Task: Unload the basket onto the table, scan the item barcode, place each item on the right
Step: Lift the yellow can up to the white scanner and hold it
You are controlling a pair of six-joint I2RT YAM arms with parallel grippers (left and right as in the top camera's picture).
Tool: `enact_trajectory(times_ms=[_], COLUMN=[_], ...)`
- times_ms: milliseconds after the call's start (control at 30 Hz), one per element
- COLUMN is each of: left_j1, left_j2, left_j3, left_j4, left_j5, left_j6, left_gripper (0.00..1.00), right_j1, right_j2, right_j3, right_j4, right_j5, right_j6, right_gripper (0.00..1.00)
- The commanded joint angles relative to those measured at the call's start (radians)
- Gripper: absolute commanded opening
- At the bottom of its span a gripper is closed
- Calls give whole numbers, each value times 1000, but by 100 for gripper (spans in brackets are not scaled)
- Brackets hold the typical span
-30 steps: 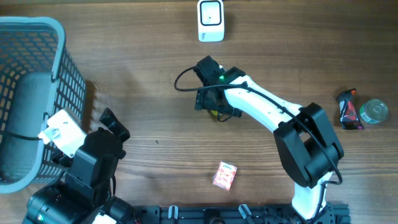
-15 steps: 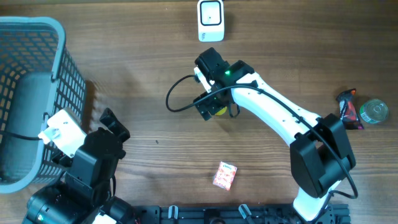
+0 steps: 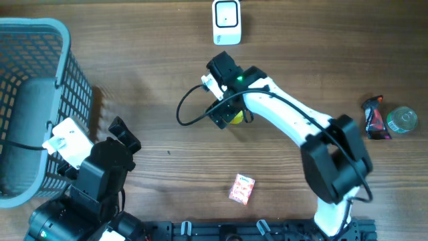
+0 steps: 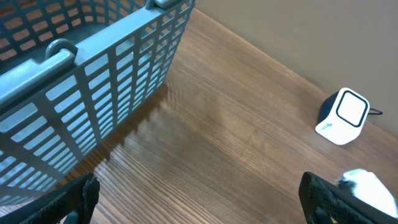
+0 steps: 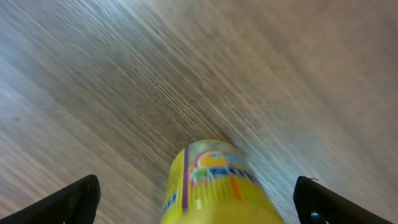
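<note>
Right gripper [image 5: 198,204] — jaws spread wide — straddles the yellow container [image 5: 214,180], neither finger touching it. The container sits mid-table, apart from the white scanner [image 3: 227,22]. Left gripper [image 4: 199,202] — wide open, empty, beside the basket [image 4: 93,74].

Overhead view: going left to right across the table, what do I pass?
Blue-grey basket → white scanner → dark red wrapper → round container. The yellow item and the pink packet overlap the scanner's span, so they are left out.
</note>
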Motion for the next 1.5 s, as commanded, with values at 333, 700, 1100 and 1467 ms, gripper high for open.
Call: enact_trajectory(times_ms=[333, 700, 1100, 1467], left_j1=[8, 8, 8, 8], left_j2=[2, 2, 2, 2], left_j3=[-1, -1, -1, -1], left_j4=[-3, -3, -3, -4], left_j5=[-3, -3, -3, -3], left_j6=[-17, -17, -17, -17], left_gripper=[100, 100, 100, 100], right_j1=[-8, -8, -8, -13], right_j2=[65, 39, 29, 29], right_j3=[14, 19, 72, 198], right_j4=[-14, -62, -202, -369], right_j5=[90, 90, 77, -379], right_j6=[36, 79, 610, 755], right_gripper=[67, 44, 42, 49])
